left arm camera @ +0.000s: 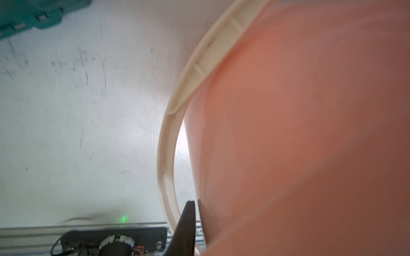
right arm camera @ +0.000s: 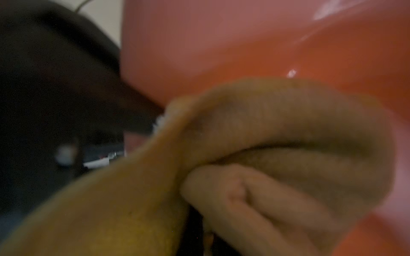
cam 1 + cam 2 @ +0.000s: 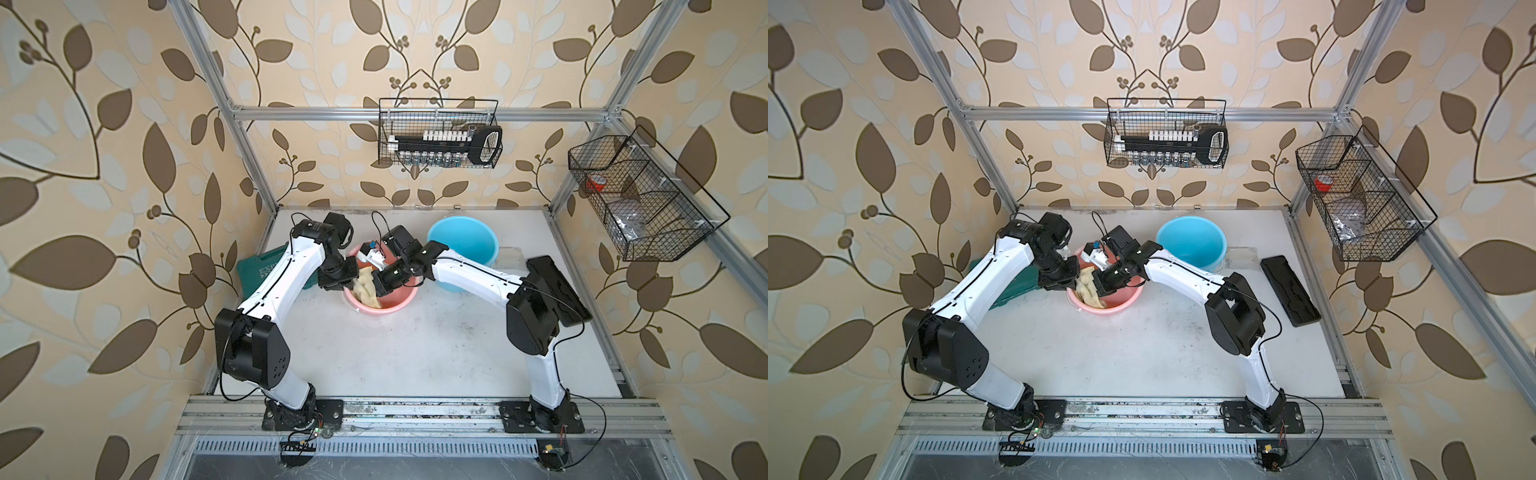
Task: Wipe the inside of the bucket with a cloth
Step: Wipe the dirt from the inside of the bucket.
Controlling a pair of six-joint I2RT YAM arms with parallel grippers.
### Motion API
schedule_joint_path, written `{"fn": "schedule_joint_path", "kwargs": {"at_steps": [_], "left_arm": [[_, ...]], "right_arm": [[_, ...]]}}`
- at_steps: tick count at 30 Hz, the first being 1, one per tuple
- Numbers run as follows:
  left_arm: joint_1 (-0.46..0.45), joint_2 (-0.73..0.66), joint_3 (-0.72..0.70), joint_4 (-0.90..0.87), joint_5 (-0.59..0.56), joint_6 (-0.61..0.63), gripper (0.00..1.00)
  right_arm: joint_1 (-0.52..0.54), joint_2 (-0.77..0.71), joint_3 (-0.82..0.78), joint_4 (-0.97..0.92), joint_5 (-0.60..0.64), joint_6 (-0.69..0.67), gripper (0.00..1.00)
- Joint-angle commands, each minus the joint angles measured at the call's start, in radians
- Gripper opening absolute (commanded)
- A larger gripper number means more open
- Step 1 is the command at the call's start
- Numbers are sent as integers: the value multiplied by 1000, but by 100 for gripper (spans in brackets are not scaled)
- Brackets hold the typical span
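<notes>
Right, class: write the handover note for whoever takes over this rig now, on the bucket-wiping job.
Left gripper: shut on the rim of the pink bucket, steadying it.
Right gripper: shut on the cloth, bunched inside the pink bucket.
Done: cloth gripped and in the bucket.
To do: how much is wiped cannot be told; probably work round wall and bottom, then release both.

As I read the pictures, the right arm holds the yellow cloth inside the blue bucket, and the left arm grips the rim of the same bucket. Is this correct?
Only the colour is wrong: both top views show it is the pink bucket. The right gripper holds the cloth inside it, and the left gripper grips its rim. The blue bucket holds no cloth.
</notes>
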Motion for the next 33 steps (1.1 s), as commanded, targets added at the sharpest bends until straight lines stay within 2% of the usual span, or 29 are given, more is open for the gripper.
{"fn": "schedule_joint_path", "kwargs": {"at_steps": [1,10,13,17,23,27,33], "left_arm": [[0,-7,47,124,-98,12,0],[0,-36,36,168,-161,2,0],[0,-46,31,170,-171,6,0],[0,-59,12,177,-164,14,0],[0,-34,0,149,-89,46,0],[0,-46,-20,147,-51,54,0],[0,-40,-18,104,86,84,0]], "right_arm": [[21,-50,-13,-245,24,-124,0],[28,-32,91,-548,319,-219,0],[27,-8,156,-649,491,-213,0],[28,37,268,-768,810,-187,0],[26,116,496,-777,1048,-208,0],[27,200,668,-734,1087,-241,0],[26,239,717,-552,1062,-219,0]]}}
